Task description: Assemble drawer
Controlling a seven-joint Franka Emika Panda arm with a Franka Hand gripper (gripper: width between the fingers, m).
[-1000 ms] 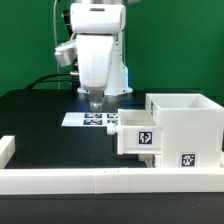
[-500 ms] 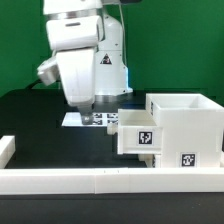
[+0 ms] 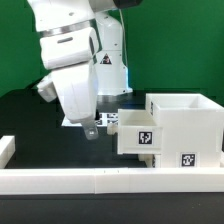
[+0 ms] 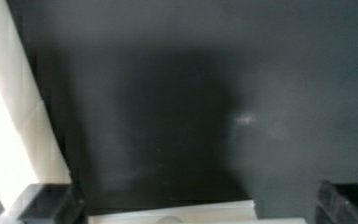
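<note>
1. Green wall stands behind a black table [image 3: 40,120], and a white rail [image 3: 70,180] runs along the near edge of the table.
2. On the exterior view's right sits the white drawer box [image 3: 185,125], upright, with its open side up and black marker tags on its near faces.
3. A smaller white drawer part [image 3: 140,135] touches the box on its left side and also carries a tag.
4. The marker board [image 3: 108,119] lies flat on the table behind this part, half hidden by the arm.
5. The white arm leans over the middle of the table, and its claw [image 3: 91,131] hangs low, just left of the small part.
6. In the wrist view both fingers [image 4: 43,203] are apart with the black table and part of the white drawer between them, so the claw is open and holds nothing.
</note>
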